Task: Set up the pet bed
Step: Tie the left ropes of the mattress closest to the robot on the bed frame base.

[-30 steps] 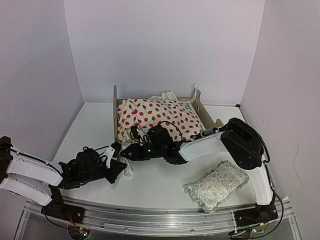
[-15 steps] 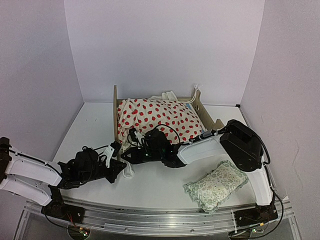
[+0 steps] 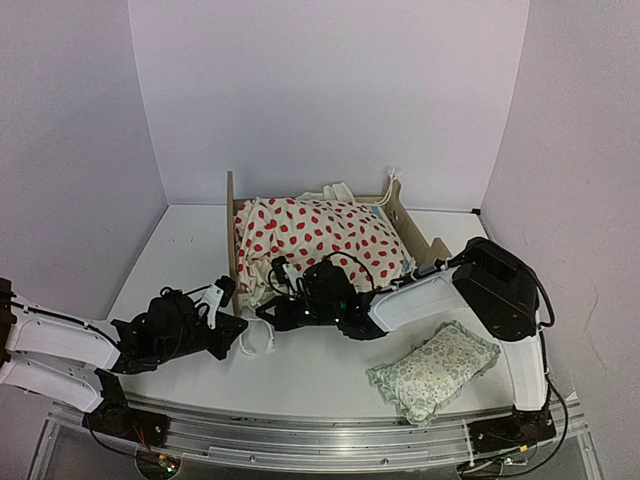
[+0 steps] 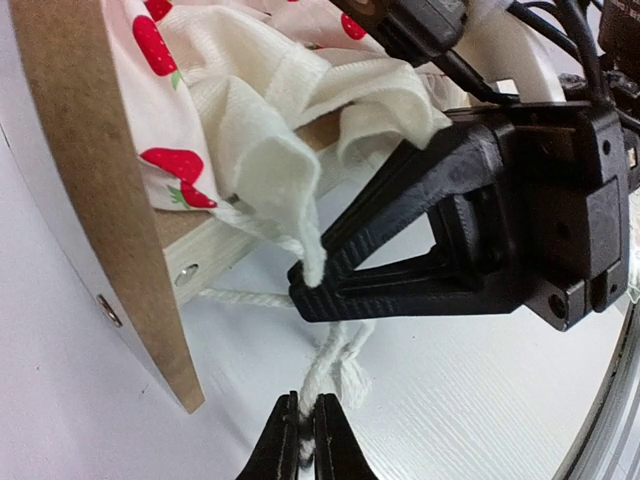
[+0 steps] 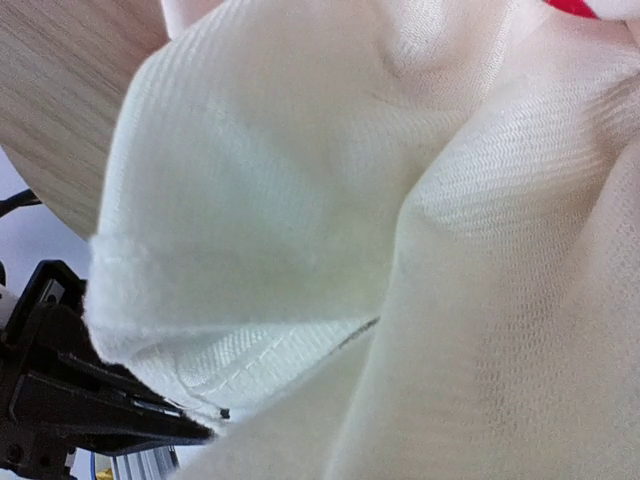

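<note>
On the white surface (image 3: pixel 320 375), rearward: light-wood pet bed frame (image 3: pixel 230 215) holding cream red-dotted cushion (image 3: pixel 320 235); rigid, probably light, grip its boards; left fingers (image 4: pixel 283 450) clench white cord tie (image 4: pixel 318 385); right fingers (image 4: pixel 400 290) pinch white cord tie (image 4: pixel 280 170)

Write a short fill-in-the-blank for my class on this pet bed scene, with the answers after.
1. The left gripper is shut on a white ____.
2. The right gripper is ____ on a white tie of the cushion.
3. The cushion in the bed has ____ dots.
4. The pillow lies on the table by the ____ arm.

Answers: cord; shut; red; right
</note>
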{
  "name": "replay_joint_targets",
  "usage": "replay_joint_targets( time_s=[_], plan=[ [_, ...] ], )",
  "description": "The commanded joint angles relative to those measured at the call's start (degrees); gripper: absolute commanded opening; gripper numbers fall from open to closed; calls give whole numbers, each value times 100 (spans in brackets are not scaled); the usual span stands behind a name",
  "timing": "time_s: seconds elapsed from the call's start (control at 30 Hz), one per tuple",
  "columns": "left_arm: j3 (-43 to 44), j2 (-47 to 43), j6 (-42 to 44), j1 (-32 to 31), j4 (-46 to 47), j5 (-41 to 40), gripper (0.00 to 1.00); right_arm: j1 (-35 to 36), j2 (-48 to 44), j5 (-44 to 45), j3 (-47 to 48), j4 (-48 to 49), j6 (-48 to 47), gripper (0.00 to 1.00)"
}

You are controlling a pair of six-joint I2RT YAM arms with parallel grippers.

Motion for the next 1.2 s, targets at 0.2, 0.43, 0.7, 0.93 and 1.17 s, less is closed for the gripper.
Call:
replay_joint_targets(
  time_s=[0.2, 0.43, 0.7, 0.93, 1.17],
  plan=[
    [598, 301, 244, 153, 173, 76, 8, 36, -544, -193, -331, -102, -86, 0],
    [828, 911, 263, 205, 628, 162, 7, 132, -746, -307, -545, -106, -199, 0],
    [990, 1439, 169, 210, 1012, 396, 4, 235, -755, -882, -380, -119, -356, 8],
    [1020, 1577, 178, 206, 1018, 369, 4, 235, -899, -1041, -474, -175, -521, 25],
    [1022, 1682, 207, 213, 1099, 240, 4, 233, -1126, -964, -667, -230, -762, 32]
  ],
)
